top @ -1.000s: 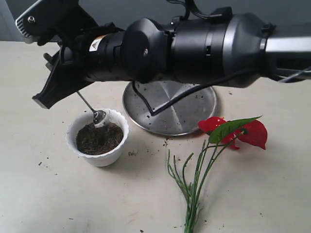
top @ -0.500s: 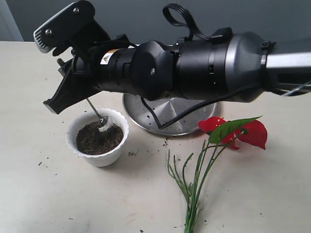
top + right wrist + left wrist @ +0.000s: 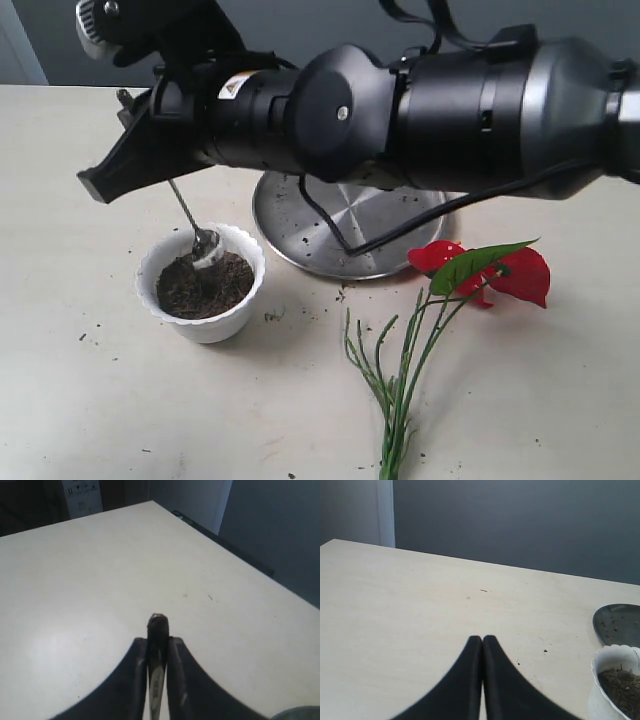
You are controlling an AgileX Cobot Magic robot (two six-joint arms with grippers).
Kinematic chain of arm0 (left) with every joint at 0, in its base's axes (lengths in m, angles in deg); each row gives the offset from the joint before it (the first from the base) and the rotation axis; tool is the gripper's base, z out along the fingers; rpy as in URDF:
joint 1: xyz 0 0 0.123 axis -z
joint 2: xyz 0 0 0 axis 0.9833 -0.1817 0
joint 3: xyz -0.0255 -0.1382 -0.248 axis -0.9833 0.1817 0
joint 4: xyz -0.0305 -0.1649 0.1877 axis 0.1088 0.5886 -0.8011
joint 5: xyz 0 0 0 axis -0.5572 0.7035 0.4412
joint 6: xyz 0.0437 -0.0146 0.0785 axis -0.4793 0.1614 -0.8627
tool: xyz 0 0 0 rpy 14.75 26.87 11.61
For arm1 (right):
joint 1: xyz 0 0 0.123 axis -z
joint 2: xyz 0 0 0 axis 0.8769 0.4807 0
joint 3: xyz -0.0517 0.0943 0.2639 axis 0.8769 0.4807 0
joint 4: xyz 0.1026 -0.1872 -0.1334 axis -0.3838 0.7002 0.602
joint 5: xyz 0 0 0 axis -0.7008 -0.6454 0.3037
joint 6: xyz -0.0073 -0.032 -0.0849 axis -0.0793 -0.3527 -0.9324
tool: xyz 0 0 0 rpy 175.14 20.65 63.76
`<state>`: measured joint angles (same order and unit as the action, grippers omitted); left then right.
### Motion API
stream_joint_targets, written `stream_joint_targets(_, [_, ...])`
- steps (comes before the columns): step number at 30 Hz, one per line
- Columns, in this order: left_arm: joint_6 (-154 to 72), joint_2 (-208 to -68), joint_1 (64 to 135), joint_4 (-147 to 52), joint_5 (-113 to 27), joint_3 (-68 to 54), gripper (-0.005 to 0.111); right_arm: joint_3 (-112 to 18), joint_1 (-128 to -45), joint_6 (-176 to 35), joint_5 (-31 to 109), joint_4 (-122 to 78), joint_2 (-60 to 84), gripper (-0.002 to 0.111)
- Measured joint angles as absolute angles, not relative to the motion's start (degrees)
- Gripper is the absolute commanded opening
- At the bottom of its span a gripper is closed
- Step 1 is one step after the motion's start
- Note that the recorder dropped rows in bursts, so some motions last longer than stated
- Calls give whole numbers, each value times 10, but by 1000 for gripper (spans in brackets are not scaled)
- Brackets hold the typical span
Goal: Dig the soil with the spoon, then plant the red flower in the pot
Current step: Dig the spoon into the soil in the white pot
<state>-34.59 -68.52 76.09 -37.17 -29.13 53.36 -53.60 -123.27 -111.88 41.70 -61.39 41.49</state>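
Soil (image 3: pixel 204 284), dark and crumbly, fills scalloped white pot (image 3: pixel 160 266) under steel spoon (image 3: pixel 204 242).

Warning sticker (image 3: pixel 238 86) on right arm — print too small to read

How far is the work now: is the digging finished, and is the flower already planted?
Digging is in hand: the right gripper is shut on the spoon, whose bowl sits at the soil inside the pot. Whether enough is dug cannot be judged. The left gripper is shut and empty. Left to do: the red flower lies unplanted on the table.
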Motion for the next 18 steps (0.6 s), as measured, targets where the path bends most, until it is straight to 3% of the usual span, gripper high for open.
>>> stream_joint_targets(18, [-346,-685,761,-373,-291,534,0,-525,-1233,-1114,445,-624,410,-1])
